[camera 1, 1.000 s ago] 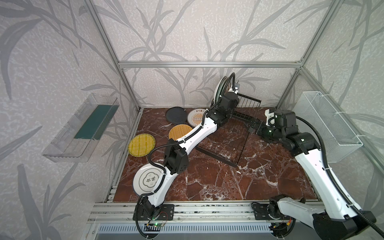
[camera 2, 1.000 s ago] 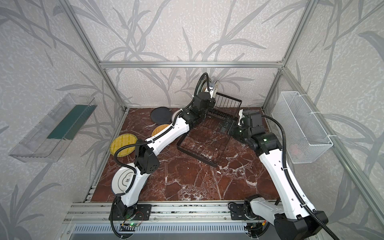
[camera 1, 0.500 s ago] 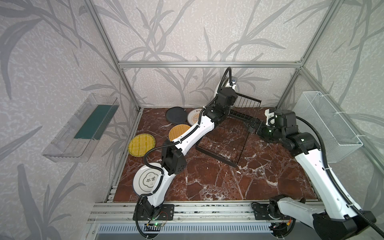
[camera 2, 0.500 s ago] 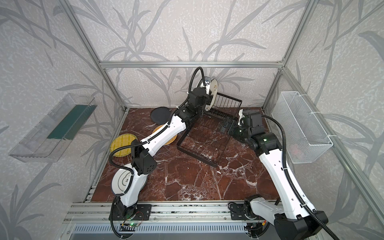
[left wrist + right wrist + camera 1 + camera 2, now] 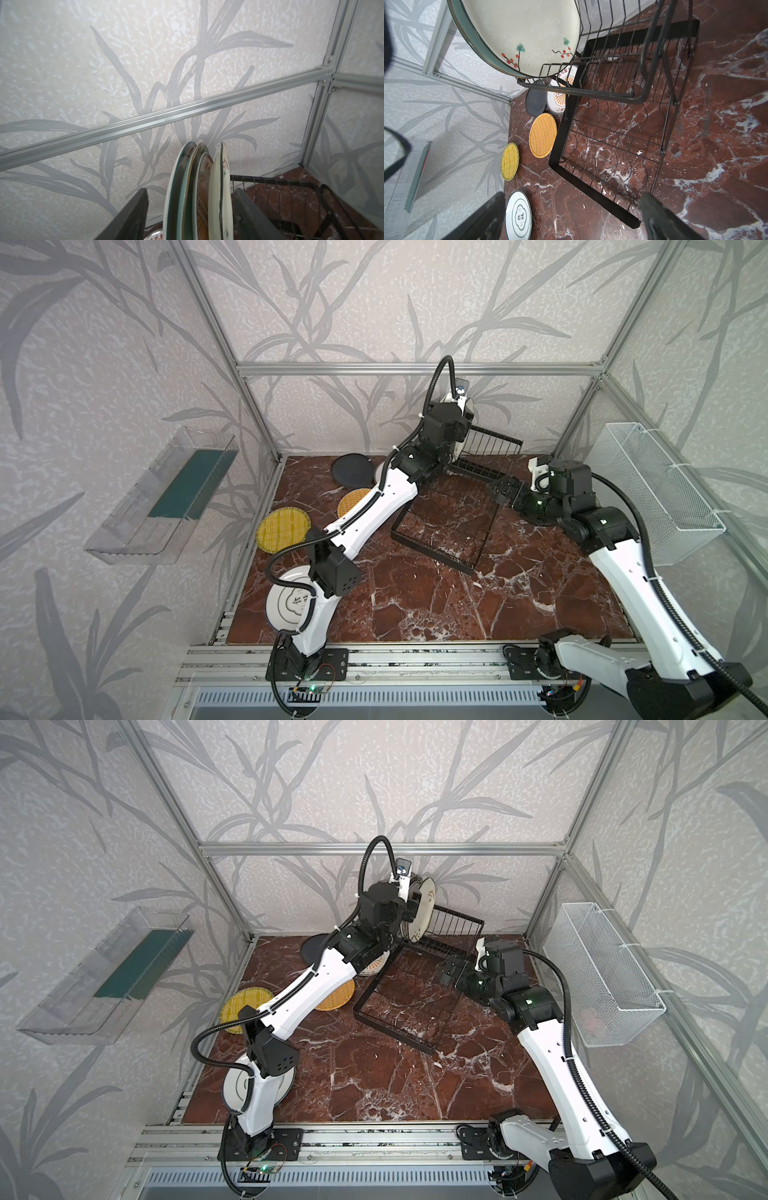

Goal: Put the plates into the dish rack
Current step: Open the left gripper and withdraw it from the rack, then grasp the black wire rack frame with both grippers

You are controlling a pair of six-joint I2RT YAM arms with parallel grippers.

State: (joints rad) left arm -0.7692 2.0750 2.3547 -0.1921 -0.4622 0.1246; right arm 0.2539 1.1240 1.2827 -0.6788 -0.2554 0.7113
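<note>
clr plastic bin hung far L | wht mesh basket hung far R | red marble tabletop

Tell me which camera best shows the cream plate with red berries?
The right wrist view: the cream plate faces it, berries and dark rim clear, standing in the dish rack. The left wrist view catches only its edge. In a top view it is small, partly behind the left arm.

Robot lab cell: aluminium frame, leaf-print wall panels, marble-look tabletop, arms bolted to rail.
</note>
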